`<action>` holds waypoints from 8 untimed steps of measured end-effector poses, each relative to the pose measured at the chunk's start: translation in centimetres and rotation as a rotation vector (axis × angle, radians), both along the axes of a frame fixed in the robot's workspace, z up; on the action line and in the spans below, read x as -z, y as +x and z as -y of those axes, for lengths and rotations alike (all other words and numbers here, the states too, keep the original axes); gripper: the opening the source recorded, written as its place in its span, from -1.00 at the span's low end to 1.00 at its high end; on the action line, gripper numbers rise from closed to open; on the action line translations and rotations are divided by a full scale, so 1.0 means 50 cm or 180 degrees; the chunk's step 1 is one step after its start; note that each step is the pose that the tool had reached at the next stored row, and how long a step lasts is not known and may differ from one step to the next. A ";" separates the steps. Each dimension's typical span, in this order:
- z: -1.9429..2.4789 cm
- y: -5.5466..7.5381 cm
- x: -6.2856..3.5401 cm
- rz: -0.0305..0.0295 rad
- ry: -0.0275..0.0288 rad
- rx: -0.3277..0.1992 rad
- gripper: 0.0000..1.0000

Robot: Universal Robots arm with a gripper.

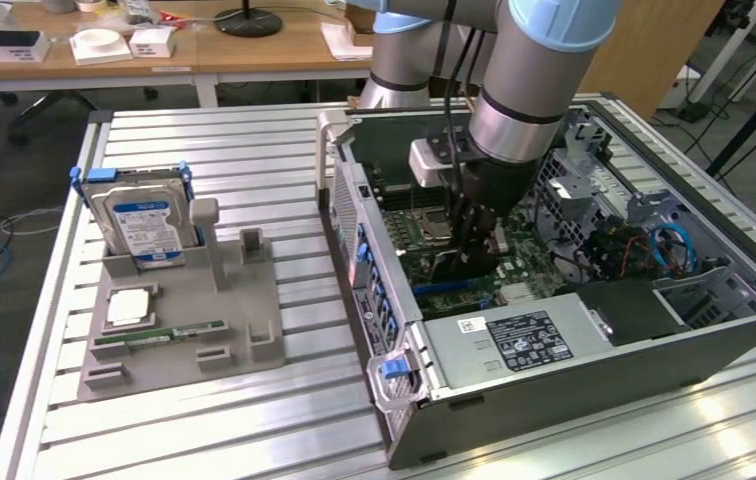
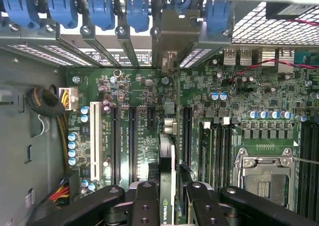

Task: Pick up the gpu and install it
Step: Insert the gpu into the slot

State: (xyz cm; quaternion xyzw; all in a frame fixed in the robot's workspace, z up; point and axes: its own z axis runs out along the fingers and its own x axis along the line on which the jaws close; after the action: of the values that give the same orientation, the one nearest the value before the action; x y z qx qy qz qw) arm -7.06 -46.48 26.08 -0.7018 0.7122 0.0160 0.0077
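Installation step is in hand: black pincer [image 2: 167, 206] grasps thin dark green gpu card [image 2: 166, 176] edge-on, inside open grey computer case [image 1: 392, 330], above green motherboard [image 2: 134, 111]. Next move calls for straight alignment with slot.

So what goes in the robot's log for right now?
gripper: shut on gpu | place: inside computer case | gpu: edge-on over motherboard slots | hard drive: on holder

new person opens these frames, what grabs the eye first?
The arm plunging into the open PC case at the exterior view's right, its gripper holding the gpu edge-on above the motherboard slots. Next, the blue-labelled hard drive standing upright in the grey holder at the exterior view's left.
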 end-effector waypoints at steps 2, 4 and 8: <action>0.0001 0.001 -0.003 -0.0001 0.0000 -0.0001 -0.47; 0.0000 0.001 -0.003 -0.0001 0.0001 0.0000 -0.47; 0.0001 0.002 -0.003 -0.0002 0.0000 0.0000 -0.47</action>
State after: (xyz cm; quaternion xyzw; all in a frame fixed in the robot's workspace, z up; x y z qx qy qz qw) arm -6.93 -46.48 26.24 -0.7018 0.7122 0.0162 0.0076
